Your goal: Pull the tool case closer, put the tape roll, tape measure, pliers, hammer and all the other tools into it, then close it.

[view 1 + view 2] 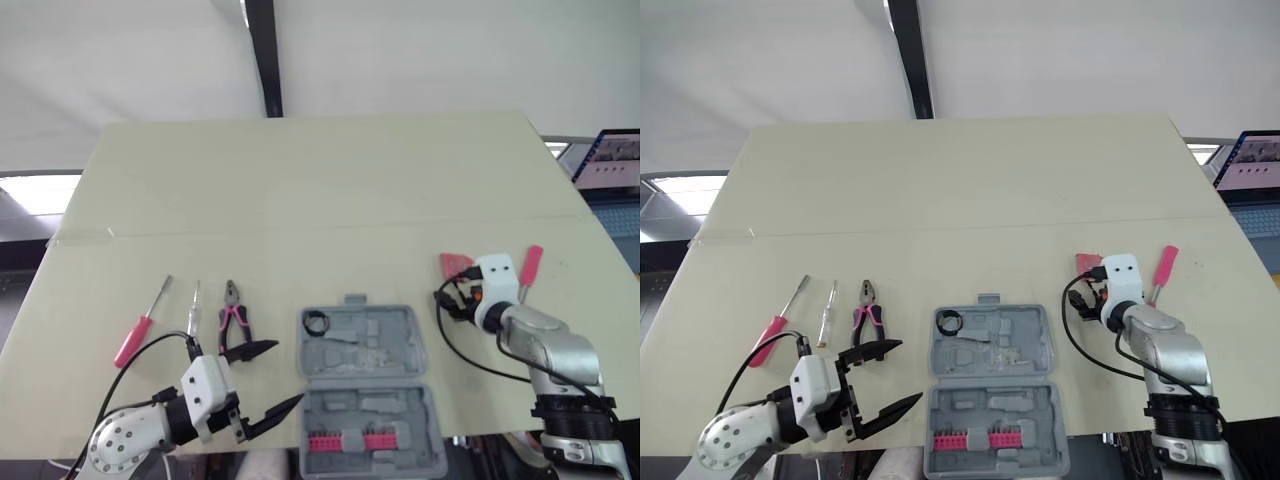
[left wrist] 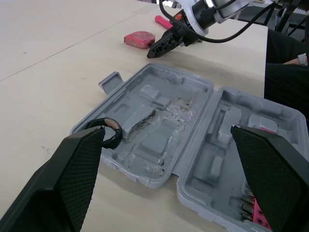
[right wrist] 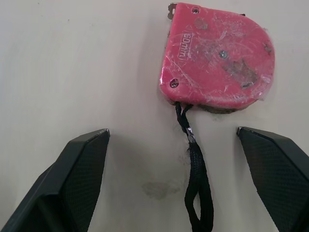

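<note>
- The desk (image 1: 300,180) carries the tool case (image 1: 365,385), lying open flat at the middle of the near edge.
- My left gripper (image 1: 285,372) hangs wide open and empty, just beside the case's left side.
- My right gripper (image 3: 172,133) is spread wide and empty.
- The pliers (image 1: 233,325) lie towards the near left corner.
- The tape measure (image 3: 217,63) rests on the desk towards the right edge, just ahead of my right fingers.
- The tape roll (image 1: 316,322) sits in the case's far left corner.

One each: case (image 1: 405,340), pliers (image 1: 234,322), tape measure (image 3: 217,58)

Bright even light, soft shadows, sharp focus
</note>
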Robot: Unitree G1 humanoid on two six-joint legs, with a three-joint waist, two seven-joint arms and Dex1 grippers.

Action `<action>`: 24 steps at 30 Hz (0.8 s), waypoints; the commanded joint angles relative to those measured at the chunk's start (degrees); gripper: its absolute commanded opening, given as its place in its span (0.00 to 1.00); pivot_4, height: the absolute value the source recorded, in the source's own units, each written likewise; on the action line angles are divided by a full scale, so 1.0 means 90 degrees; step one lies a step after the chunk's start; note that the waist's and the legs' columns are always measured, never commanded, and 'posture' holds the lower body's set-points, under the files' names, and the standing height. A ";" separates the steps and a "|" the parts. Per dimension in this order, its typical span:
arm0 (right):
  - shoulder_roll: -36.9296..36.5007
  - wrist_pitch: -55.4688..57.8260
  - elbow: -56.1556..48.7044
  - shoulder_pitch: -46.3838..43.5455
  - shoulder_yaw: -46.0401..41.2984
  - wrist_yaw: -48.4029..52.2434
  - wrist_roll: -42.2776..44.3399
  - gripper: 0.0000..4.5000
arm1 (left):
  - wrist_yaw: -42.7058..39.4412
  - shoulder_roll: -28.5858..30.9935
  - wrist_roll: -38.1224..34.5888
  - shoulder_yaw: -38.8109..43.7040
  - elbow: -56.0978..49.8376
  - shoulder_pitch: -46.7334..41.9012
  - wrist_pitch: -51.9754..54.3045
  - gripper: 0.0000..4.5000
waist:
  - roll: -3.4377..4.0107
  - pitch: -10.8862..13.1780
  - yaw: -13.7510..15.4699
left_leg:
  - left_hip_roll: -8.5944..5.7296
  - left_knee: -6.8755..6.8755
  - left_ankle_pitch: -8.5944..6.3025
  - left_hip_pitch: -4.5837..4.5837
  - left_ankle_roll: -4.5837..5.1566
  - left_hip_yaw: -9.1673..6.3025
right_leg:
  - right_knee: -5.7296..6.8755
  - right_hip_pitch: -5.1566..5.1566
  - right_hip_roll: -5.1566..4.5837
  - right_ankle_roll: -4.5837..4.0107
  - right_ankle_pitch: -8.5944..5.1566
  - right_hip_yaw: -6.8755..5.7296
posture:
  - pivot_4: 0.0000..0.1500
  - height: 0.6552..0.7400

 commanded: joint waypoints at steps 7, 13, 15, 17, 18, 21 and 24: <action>0.0038 -0.0189 0.0254 -0.0128 -0.0057 -0.0072 -0.0074 0.78 | -0.0010 0.0036 0.0039 0.0085 -0.0184 0.0151 -0.0184 1.00 | 0.0000 0.0000 -0.0002 | 0.0000 0.0000 0.0000 0.0000 0.0000 0.0000 | 0.0000 0.0000 0.0000 0.0000 0.0000 0.0001 | 1.00 1.00; 0.0027 -0.0183 0.0321 -0.0145 -0.0049 -0.0048 -0.0076 0.12 | 0.0027 0.0024 0.0046 0.0078 -0.0207 0.0151 -0.0155 1.00 | 0.0000 0.0000 0.0005 | 0.0000 0.0000 0.0000 0.0000 0.0000 0.0001 | 0.0000 0.0000 0.0000 0.0000 0.0000 0.0000 | 1.00 1.00; 0.0023 -0.0176 0.0329 -0.0145 -0.0048 -0.0045 -0.0074 0.01 | 0.0039 0.0023 0.0049 0.0072 -0.0219 0.0151 -0.0144 1.00 | 0.0000 0.0000 0.0005 | 0.0000 0.0000 0.0000 0.0000 0.0000 0.0001 | 0.0000 0.0000 0.0000 0.0000 0.0000 0.0000 | 1.00 1.00; 0.0019 -0.0174 0.0334 -0.0140 -0.0044 -0.0041 -0.0073 0.01 | 0.0053 0.0026 0.0056 0.0065 -0.0235 0.0147 -0.0123 1.00 | 0.0000 0.0000 0.0002 | 0.0000 0.0000 0.0000 0.0000 0.0000 0.0000 | 0.0000 0.0000 0.0000 0.0000 0.0000 0.0001 | 1.00 1.00; 0.0011 -0.0160 0.0325 -0.0132 -0.0037 -0.0031 -0.0072 0.01 | 0.0057 0.0028 0.0057 0.0060 -0.0243 0.0143 -0.0114 1.00 | 0.0000 0.0000 0.0002 | 0.0000 0.0000 0.0000 0.0000 0.0000 0.0000 | 0.0000 0.0000 0.0000 0.0000 0.0000 0.0001 | 1.00 1.00; -0.0069 0.0029 0.0158 -0.0046 0.0009 0.0074 -0.0021 0.01 | 0.0061 0.0033 0.0043 0.0036 -0.0264 0.0102 -0.0074 1.00 | 0.0000 0.0000 0.0008 | 0.0000 0.0000 0.0000 0.0000 0.0000 0.0000 | 0.0000 0.0000 0.0000 0.0000 0.0000 0.0001 | 1.00 1.00; -0.0144 0.0248 -0.0120 0.0110 0.0000 0.0148 0.0047 0.01 | 0.0033 0.0044 0.0005 0.0025 -0.0268 0.0075 -0.0049 1.00 | 0.0000 0.0000 0.0021 | 0.0000 0.0000 0.0000 0.0000 0.0000 0.0000 | 0.0000 0.0000 0.0000 0.0000 0.0000 0.0000 | 1.00 1.00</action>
